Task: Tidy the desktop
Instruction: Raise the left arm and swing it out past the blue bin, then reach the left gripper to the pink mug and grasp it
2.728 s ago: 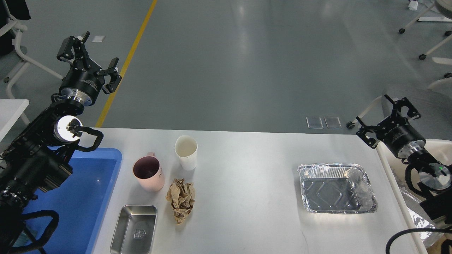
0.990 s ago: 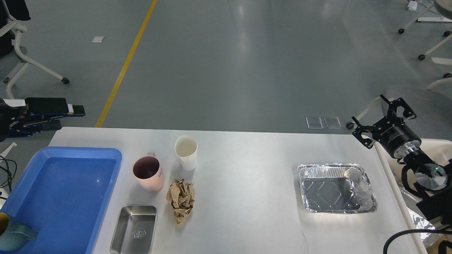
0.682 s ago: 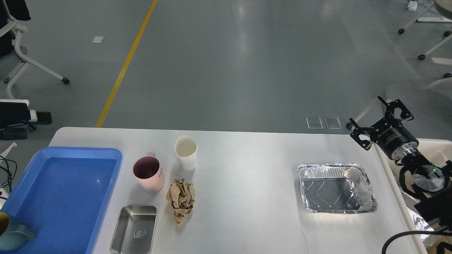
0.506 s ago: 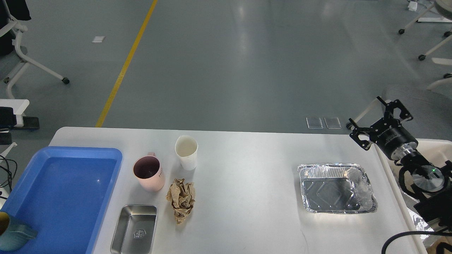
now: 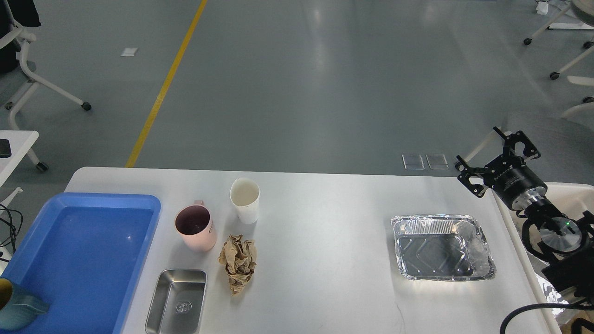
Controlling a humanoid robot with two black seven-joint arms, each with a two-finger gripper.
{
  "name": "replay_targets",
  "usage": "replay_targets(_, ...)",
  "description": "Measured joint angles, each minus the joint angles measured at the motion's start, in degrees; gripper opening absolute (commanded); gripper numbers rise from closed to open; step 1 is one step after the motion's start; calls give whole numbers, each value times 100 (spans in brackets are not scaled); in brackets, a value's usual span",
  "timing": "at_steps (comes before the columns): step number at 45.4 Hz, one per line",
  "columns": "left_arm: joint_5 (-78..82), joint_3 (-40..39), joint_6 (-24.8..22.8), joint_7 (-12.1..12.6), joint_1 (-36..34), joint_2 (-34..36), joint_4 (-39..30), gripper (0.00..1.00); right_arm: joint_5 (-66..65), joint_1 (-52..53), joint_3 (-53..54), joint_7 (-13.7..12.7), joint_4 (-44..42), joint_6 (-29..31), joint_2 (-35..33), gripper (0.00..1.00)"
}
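The white-grey desktop (image 5: 325, 241) fills the lower half of the view. On it stand a pink mug (image 5: 196, 228), a white paper cup (image 5: 245, 200), a crumpled brown paper ball (image 5: 238, 262), a small steel tray (image 5: 177, 302) and a foil tray (image 5: 442, 247). My right gripper (image 5: 495, 158) is open and empty, raised above the desktop's far right corner, up and right of the foil tray. My left gripper is out of view.
A blue plastic tray (image 5: 116, 297) lies at the left with a teal cup (image 5: 16, 306) in its near corner. A cream bin (image 5: 573, 197) stands off the right edge. Chairs stand on the floor beyond.
My left arm has swung away to the left and left the view. My right gripper has barely moved, still open.
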Motion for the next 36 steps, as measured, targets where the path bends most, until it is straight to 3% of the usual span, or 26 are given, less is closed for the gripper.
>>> replay_targets(8,43,151,120,141,258,-517,49,96,3,0,0,0,0,0,-5,100)
replay_targets(25,1206,275,2116,402,1673,-2460,640,93,2,-32,0,0,-4,0,-36,100)
replay_targets(36,2126,271,2880,658,2529,-3718,1269,83,-2,-54,0,0,-4,0,-61,100)
